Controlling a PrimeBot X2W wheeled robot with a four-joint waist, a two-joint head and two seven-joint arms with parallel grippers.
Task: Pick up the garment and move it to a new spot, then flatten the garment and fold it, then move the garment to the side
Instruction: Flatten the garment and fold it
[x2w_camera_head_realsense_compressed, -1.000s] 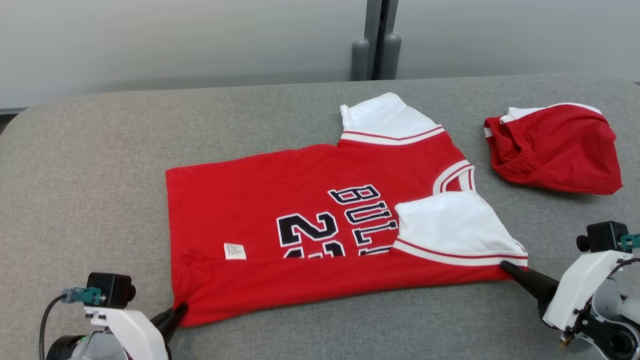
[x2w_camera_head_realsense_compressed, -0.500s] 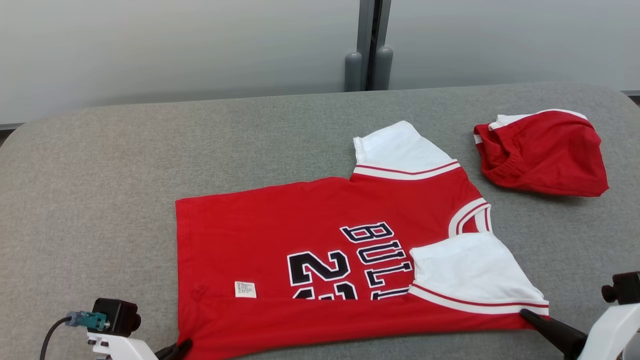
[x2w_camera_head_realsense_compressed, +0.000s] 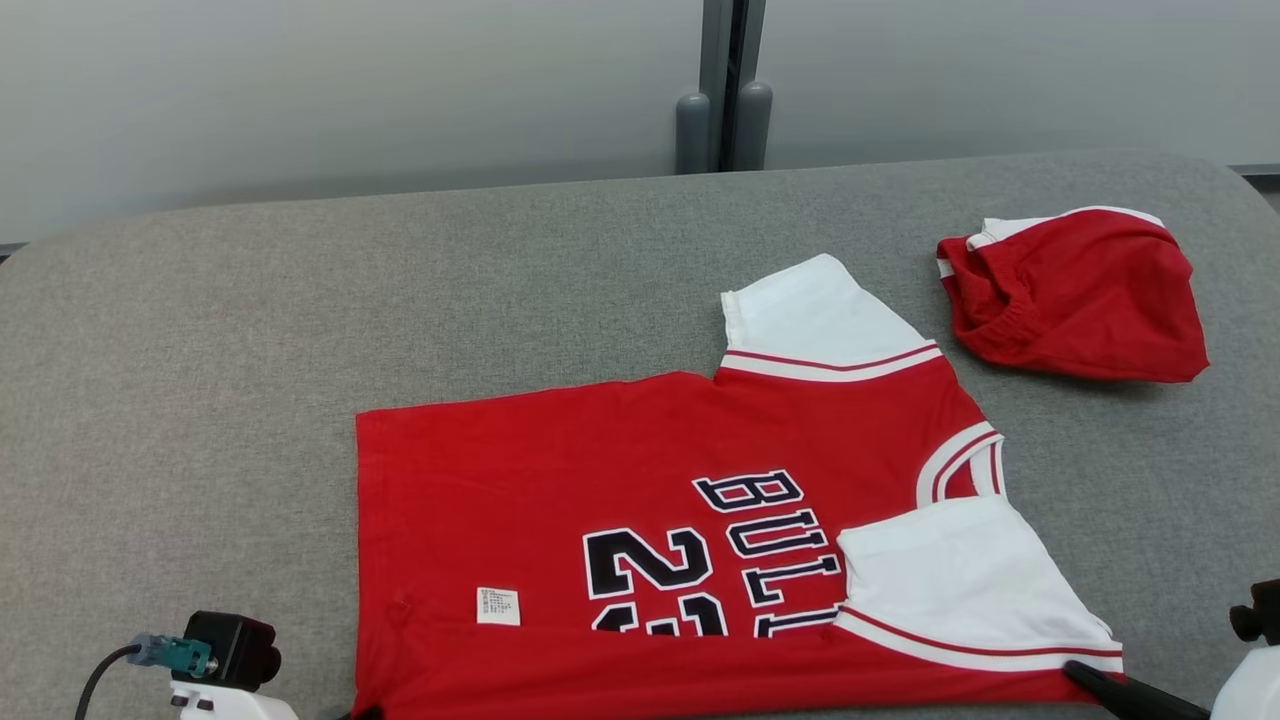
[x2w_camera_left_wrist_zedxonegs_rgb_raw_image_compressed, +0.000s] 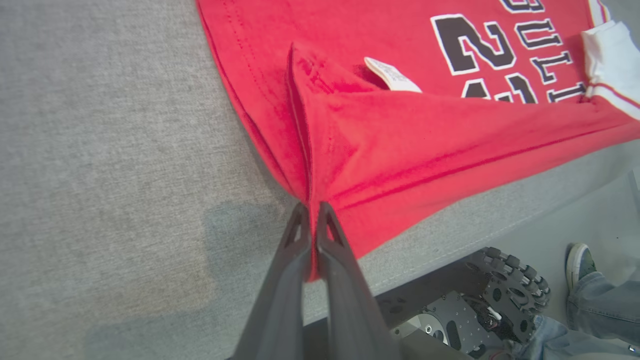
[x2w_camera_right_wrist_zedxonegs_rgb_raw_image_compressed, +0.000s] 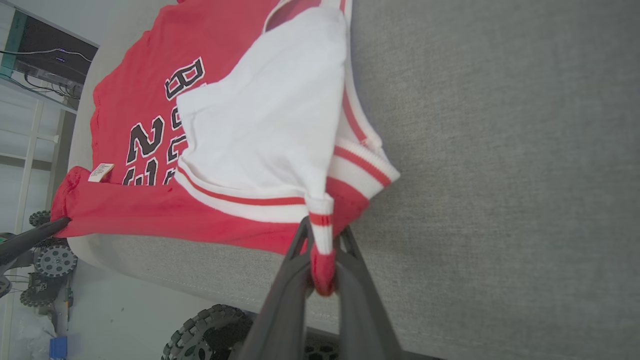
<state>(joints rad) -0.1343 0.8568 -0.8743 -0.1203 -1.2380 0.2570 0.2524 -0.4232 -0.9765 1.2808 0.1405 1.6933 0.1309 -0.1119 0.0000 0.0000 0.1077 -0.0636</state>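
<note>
Red shirt (x2w_camera_head_realsense_compressed: 640, 470) lying mostly flat on grey table (x2w_camera_head_realsense_compressed: 200, 350), close to front edge, near strip folded over. Left gripper (x2w_camera_left_wrist_zedxonegs_rgb_raw_image_compressed: 312, 210) pinching hem corner, right gripper (x2w_camera_right_wrist_zedxonegs_rgb_raw_image_compressed: 322, 232) clamped on sleeve corner. Red shorts (x2w_camera_head_realsense_compressed: 1080, 300) sitting apart at far right.

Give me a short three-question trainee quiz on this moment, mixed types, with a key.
1. True or false: the left gripper is shut on a hem corner of the red short-sleeved jersey with white sleeves.
2. The right gripper pinches: A) the neckline B) the striped sleeve cuff C) the paper tag.
3. Fill in: the crumpled red garment with white trim lies ___ (touching/apart from) the jersey.
Key: 1 true; 2 B; 3 apart from.
</note>
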